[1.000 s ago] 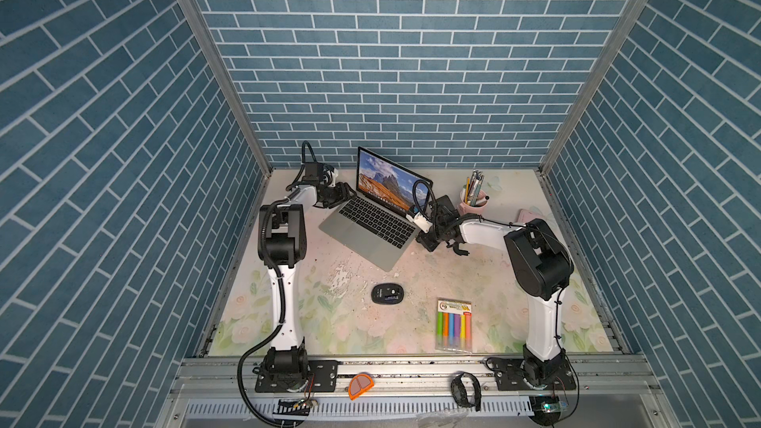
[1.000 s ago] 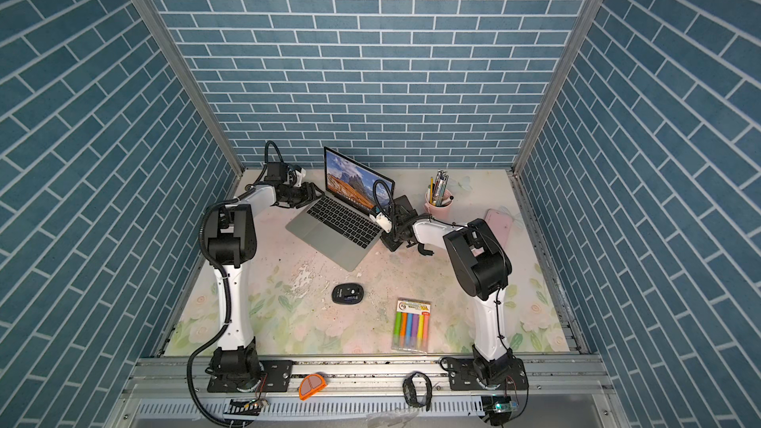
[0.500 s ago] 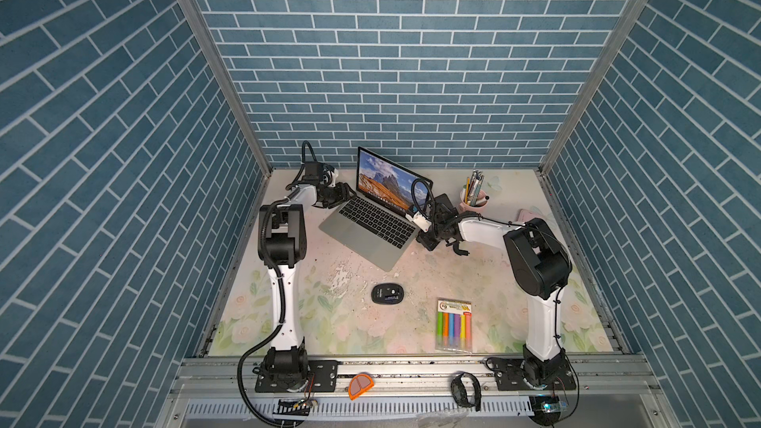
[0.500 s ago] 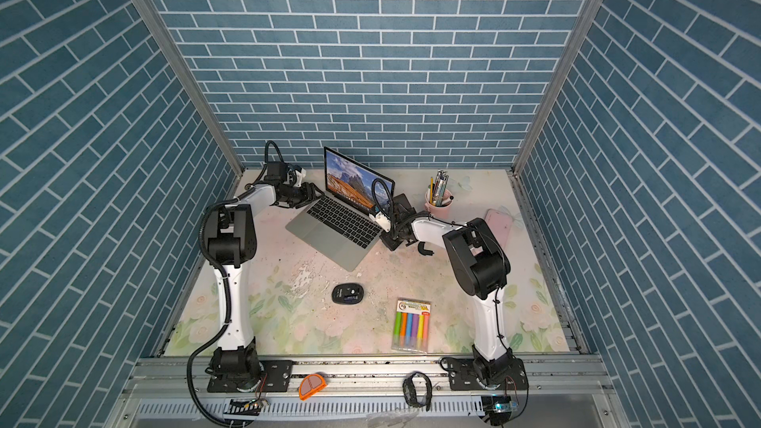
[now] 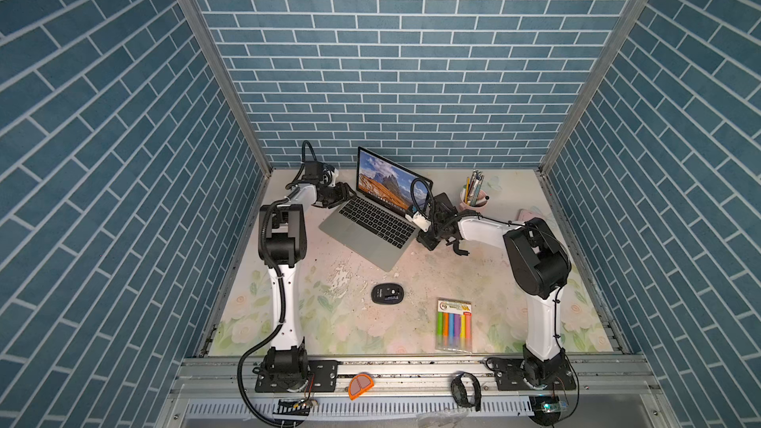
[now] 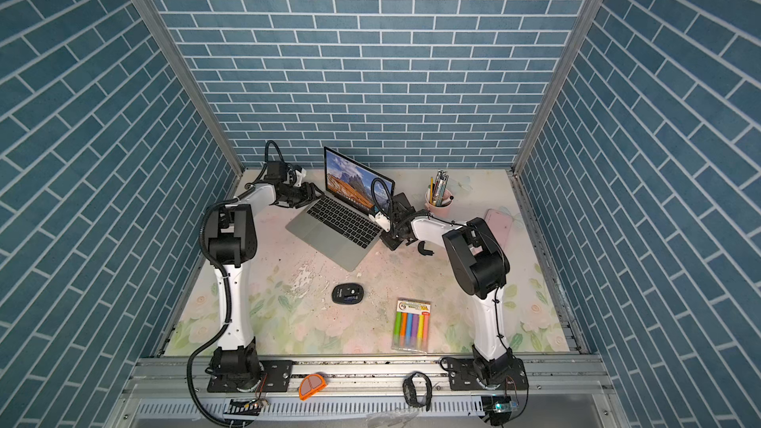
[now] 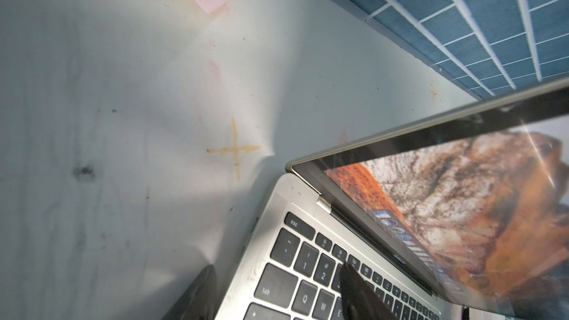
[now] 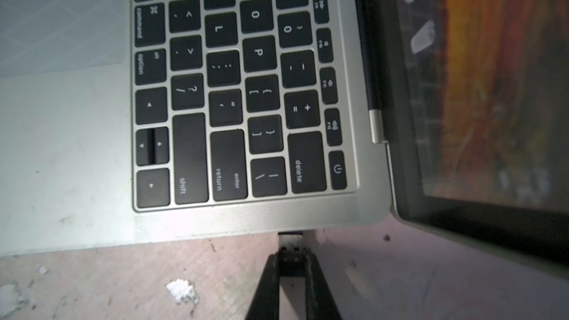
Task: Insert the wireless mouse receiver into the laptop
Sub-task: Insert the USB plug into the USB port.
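The open silver-grey laptop (image 5: pixel 370 224) (image 6: pixel 337 228) sits slantwise at the back of the table, its screen lit with an orange mountain scene. My right gripper (image 8: pixel 292 261) (image 5: pixel 424 240) is shut on the wireless mouse receiver (image 8: pixel 291 252), a tiny dark stub. Its metal tip meets the laptop's right side edge (image 8: pixel 246 220), by the delete and backslash keys. My left gripper (image 7: pixel 277 290) (image 5: pixel 346 193) is open at the laptop's back left corner. One of its fingers (image 7: pixel 354 287) lies over the number keys, the other finger (image 7: pixel 200 293) is on the table beside the edge.
A black mouse (image 5: pixel 387 294) lies in front of the laptop, with a pack of highlighters (image 5: pixel 454 325) to its right. A pink pencil cup (image 5: pixel 473 197) and a pink slab (image 6: pixel 500 226) stand at the back right. A small black curved piece (image 6: pixel 424 248) lies by the right wrist.
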Robot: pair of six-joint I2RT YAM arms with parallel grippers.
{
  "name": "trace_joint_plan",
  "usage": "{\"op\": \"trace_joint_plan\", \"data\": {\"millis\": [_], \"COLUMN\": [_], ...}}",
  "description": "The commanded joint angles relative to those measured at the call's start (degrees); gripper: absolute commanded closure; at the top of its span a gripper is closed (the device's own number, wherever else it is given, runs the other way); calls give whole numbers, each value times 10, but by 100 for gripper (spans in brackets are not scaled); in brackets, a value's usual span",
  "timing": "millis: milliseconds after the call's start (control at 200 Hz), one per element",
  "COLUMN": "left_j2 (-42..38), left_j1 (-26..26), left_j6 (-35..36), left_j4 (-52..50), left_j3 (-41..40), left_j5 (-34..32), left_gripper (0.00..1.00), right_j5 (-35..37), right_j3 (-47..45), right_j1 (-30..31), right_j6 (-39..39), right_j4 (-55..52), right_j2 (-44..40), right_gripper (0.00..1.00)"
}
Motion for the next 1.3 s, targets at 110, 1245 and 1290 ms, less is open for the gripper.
{"op": "trace_joint_plan", "data": {"millis": [110, 1245, 1290], "left_j2": [27, 53, 45], "left_j1": [-5, -22, -22], "left_j6": [3, 54, 48], "left_j4": [-55, -150, -142], "left_j3": [-3, 43, 31], "left_j5": [12, 49, 33], "left_gripper": [36, 37, 36], "right_j5": [-23, -37, -33], "right_j3": [14, 50, 50], "right_j1": [3, 12, 12], "right_j6": [-4, -17, -12], "right_j4": [-1, -13, -12], "right_j2": [22, 29, 29], "right_gripper": [91, 85, 81]}}
